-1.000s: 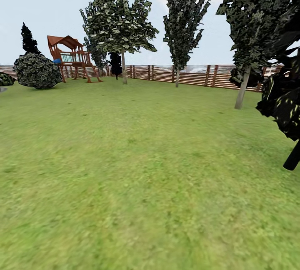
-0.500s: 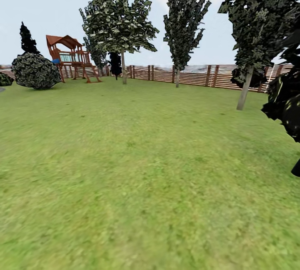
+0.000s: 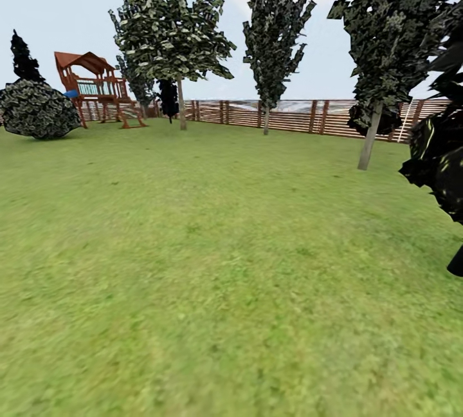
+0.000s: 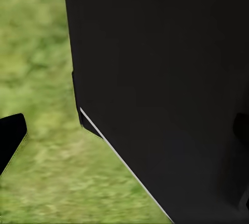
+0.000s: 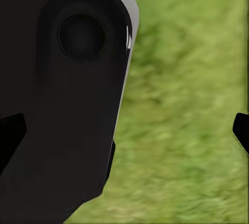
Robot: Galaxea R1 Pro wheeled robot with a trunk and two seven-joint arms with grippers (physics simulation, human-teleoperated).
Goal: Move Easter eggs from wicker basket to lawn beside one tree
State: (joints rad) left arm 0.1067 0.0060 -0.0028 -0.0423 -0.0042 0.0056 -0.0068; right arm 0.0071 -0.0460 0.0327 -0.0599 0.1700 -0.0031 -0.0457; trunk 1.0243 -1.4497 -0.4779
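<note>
A wide green lawn [image 3: 212,262] runs back to a brown slat fence [image 3: 289,116]. Slim grey-trunked trees [image 3: 181,103] stand far off before the fence; another tree's [image 3: 368,143] crown is cut off at the top right. A near-black conifer [image 3: 444,159] is cropped at the right edge. A wooden play set [image 3: 96,89] and round bush [image 3: 35,110] sit far left. In both wrist views dark robot bodywork [image 4: 166,89] blocks much of the blurred grass, so whether either gripper's fingers are spread or pressed together cannot be told.

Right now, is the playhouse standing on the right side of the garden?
No, in the head view the red-brown playhouse stands far off at the left, beside a round bush and before the wooden fence.
</note>
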